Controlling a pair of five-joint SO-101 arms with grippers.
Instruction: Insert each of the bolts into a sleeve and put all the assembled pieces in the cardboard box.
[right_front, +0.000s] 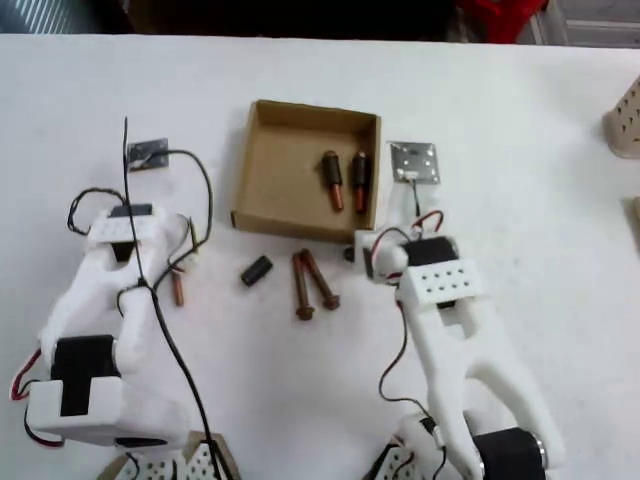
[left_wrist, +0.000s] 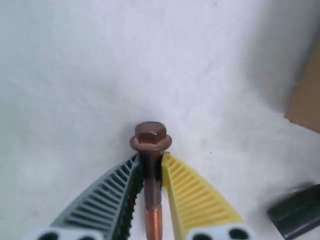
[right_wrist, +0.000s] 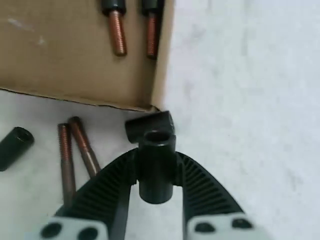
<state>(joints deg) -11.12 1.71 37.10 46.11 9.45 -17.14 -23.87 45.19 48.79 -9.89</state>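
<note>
Held bolt (left_wrist: 150, 137): copper-coloured, flanged hex head. Its shank is clamped between the grey and yellow fingers of the left pincer (left_wrist: 150, 160), and the head sticks out past the fingertips. It hangs over the left half of the desk (right_front: 540, 150), apart from the cardboard box (right_front: 285, 165).

Held sleeve (right_wrist: 156, 172): black tube, open end showing, gripped across its body by the right pincer (right_wrist: 156, 157), just off the box's near right corner. A second sleeve (right_wrist: 149, 124) lies on its side just beyond, at that corner. Contact with the box wall cannot be told.

Two loose bolts (right_front: 312, 283) lie side by side on the desk just in front of the box's near wall, heads toward the desk's near edge. A loose sleeve (right_front: 257, 270) lies beside them on the side of the desk's left edge, not touching.

Inside the box, near its right wall, two assembled pieces (right_front: 345, 178) lie parallel, sleeved ends toward the far edge.
</note>
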